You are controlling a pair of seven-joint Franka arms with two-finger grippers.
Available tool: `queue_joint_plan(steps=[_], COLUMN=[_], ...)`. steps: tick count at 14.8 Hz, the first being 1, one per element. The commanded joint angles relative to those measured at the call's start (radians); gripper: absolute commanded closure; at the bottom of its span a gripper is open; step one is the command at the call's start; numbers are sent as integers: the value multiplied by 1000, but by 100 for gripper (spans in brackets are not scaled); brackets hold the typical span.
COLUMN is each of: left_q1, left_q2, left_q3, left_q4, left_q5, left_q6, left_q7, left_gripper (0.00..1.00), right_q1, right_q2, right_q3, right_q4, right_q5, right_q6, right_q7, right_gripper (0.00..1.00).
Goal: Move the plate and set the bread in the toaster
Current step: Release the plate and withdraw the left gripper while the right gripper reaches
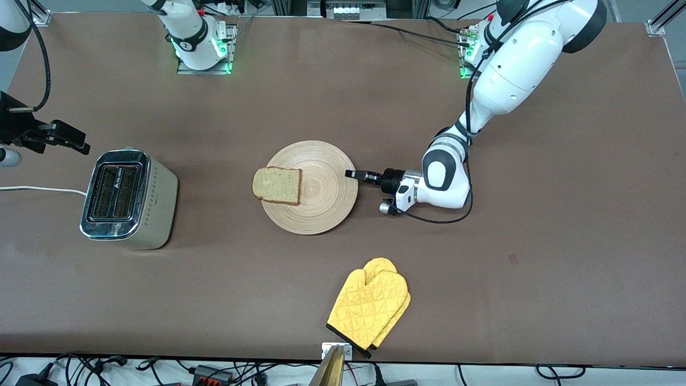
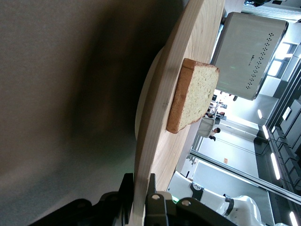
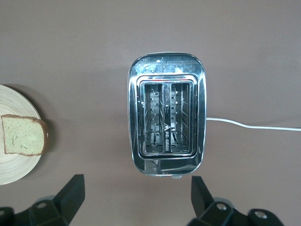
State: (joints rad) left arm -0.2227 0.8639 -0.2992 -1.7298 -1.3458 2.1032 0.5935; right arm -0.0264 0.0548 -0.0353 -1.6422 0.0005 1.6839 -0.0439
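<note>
Wooden plate (image 2: 155, 141) rim pinched by left end effector (image 2: 140, 186); right end effector (image 3: 136, 197) gapes over toaster (image 3: 167, 120).

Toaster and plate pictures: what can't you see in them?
- Right arm: front view cuts off part of it at the edge.
- Plate underside: left wrist view shows it only edge-on.
- Toaster lever: not visible.
- Left gripper fingertips: too small in the front view.

On the table: one plate (image 1: 321, 198), one bread (image 1: 277, 185) slice, one toaster (image 1: 128, 198), two mitts (image 1: 370, 305).
</note>
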Motion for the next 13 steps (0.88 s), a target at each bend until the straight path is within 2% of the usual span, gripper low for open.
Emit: queue_joint_plan(steps=[1, 3, 4, 7, 11, 13], left_q1=[0, 13, 14, 69, 207, 281], left_q2=[4, 1, -5, -14, -51, -94], left_q3=[3, 17, 37, 49, 49, 49], left_q4=[9, 4, -5, -8, -5, 10], left_q5=[-18, -16, -6, 78, 226, 351], left_q6=[-17, -25, -29, -72, -247, -333], left_q7=[-6, -38, -41, -49, -108, -196], left_gripper=[74, 66, 65, 53, 52, 51], right_q1=[-9, -7, -7, -4, 20, 45], right_q2=[-32, -32, -29, -21, -6, 16], right_q3=[8, 8, 8, 9, 15, 15], right_q4=[-34, -34, -34, -36, -53, -64], right_q5=[-5, -5, -4, -2, 3, 30], right_q6=[11, 11, 11, 8, 11, 22], right_q7=[-14, -13, -13, -13, 4, 19], right_gripper=[0, 0, 0, 0, 0, 0])
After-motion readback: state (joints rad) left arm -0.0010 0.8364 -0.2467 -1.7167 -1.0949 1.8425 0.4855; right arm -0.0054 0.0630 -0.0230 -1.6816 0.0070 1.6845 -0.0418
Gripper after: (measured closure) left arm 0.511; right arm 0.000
